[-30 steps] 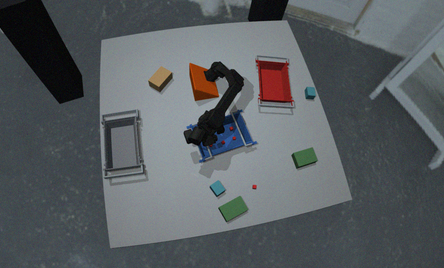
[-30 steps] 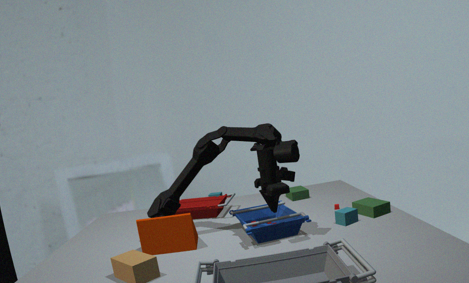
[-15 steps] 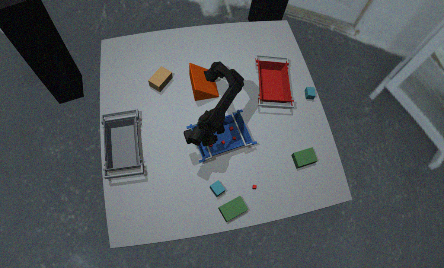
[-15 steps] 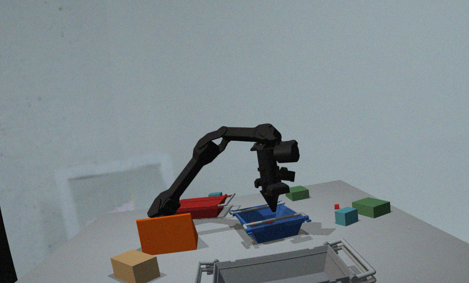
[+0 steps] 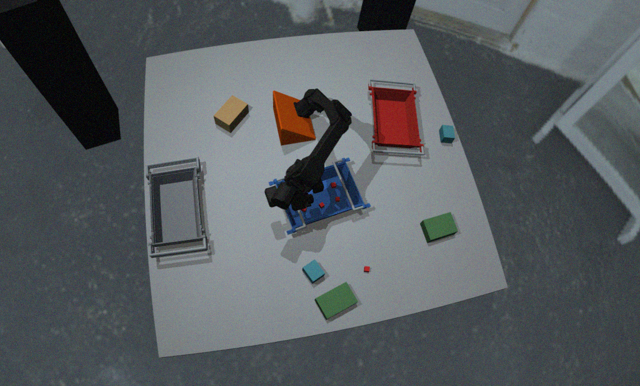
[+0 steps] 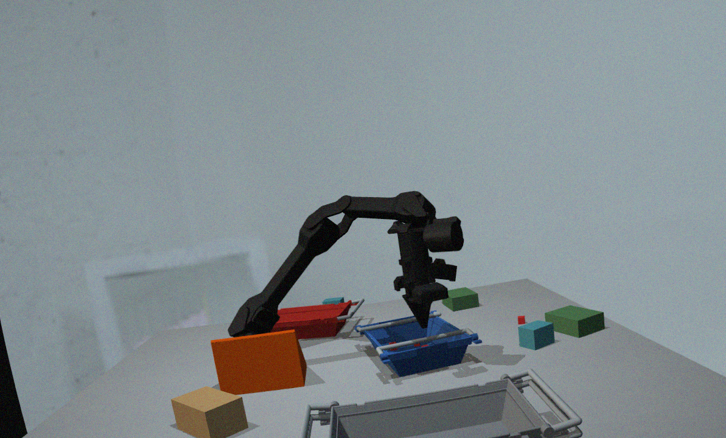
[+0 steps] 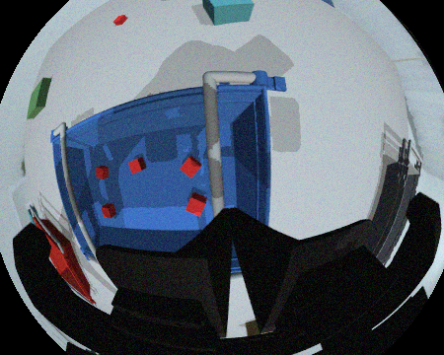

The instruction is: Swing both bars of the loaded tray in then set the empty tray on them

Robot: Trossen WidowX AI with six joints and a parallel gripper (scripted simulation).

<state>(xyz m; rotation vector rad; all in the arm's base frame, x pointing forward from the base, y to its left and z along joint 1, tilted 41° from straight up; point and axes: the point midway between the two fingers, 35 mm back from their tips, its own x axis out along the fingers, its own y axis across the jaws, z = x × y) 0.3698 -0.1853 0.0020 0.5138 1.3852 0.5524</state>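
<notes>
both bars point(image 5: 344, 187) point(image 6: 425, 342) point(image 7: 211, 113) lie across the loaded blue tray point(image 5: 358, 193) point(image 6: 428, 360) point(image 7: 252, 163) – my claw point(image 5: 303, 199) point(image 6: 423, 325) point(image 7: 229, 215), pressed together on nothing, is above it – leaving the empty red tray point(image 5: 395, 117) point(image 6: 315, 328) point(image 7: 64, 261) (my likely pick) to fetch, set level and release.

Seen from the top, we've got the loaded tray point(image 5: 331, 215) point(image 6: 428, 359) point(image 7: 266, 158) mid-table, small blocks point(image 5: 321, 205) point(image 6: 393, 345) point(image 7: 190, 167) inside, two bars point(image 5: 345, 184) point(image 6: 425, 341) point(image 7: 210, 118) across, one empty tray point(image 5: 177, 206) point(image 6: 430, 417) point(image 7: 392, 197) at 9 o'clock, another tray point(image 5: 395, 117) point(image 6: 310, 322) point(image 7: 64, 261) around 1:30, wedge point(image 5: 291, 129) point(image 6: 258, 362) at 11.
</notes>
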